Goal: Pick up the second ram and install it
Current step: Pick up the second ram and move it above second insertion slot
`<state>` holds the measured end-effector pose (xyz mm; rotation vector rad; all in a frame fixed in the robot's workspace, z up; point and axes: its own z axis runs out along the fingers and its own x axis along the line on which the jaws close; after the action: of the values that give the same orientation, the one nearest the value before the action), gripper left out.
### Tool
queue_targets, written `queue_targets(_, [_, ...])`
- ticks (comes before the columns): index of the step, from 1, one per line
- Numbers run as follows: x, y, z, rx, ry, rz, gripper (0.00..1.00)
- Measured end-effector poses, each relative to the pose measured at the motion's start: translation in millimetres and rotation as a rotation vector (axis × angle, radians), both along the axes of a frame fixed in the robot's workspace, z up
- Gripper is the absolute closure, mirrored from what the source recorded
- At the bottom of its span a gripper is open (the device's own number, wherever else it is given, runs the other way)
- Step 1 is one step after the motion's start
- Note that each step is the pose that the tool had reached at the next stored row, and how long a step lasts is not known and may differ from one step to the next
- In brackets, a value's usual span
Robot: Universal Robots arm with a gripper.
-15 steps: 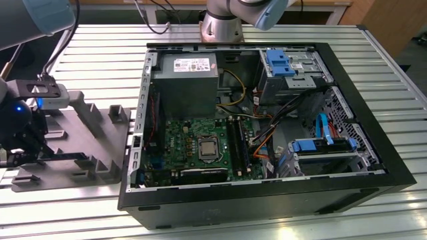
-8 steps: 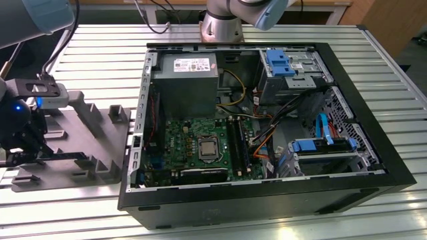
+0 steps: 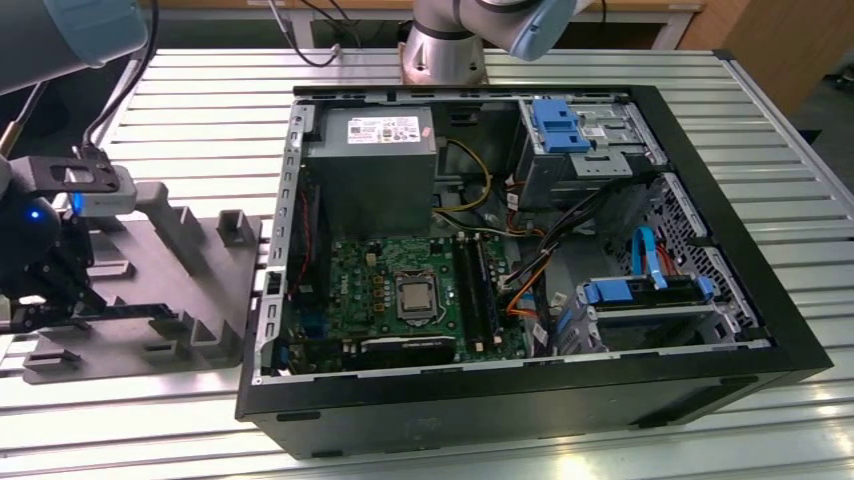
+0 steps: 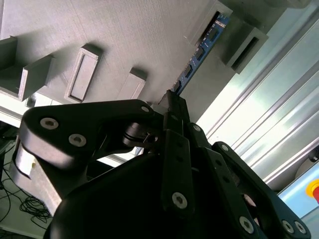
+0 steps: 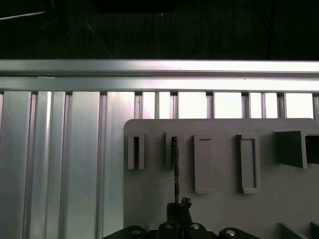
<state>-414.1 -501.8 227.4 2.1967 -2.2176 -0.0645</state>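
Note:
The second ram (image 4: 200,50) is a thin board with a blue-lit edge, held on edge just above a slot of the grey moulded tray (image 4: 124,35). It shows as a thin dark strip (image 5: 175,164) in the first wrist view. My gripper (image 4: 172,107) has its black fingers (image 4: 175,149) pressed together on the near end of the stick. The gripper (image 3: 60,300) hangs low over the tray (image 3: 174,290) at the exterior view's left, beside the open computer case (image 3: 534,250). The long black memory slots (image 3: 474,290) lie on the green motherboard inside the case.
The tray (image 5: 224,209) carries several upright posts and empty pockets around the stick. It rests on a ribbed aluminium table (image 3: 200,110). The case holds a power supply (image 3: 371,150), blue drive brackets (image 3: 561,125) and loose cables (image 3: 534,270). The arm's base (image 3: 447,50) stands behind the case.

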Motion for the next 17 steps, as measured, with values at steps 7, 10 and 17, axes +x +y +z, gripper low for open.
queue_targets(7, [0.0, 0.0, 1.4, -0.0001, 0.0, 0.0, 0.89])
queue_targets(10, [0.0, 0.0, 2.6, 0.0, 0.0, 0.0, 0.89])
queue_targets(17, [0.0, 0.0, 3.2, 0.0, -0.0001, 0.0, 0.89])
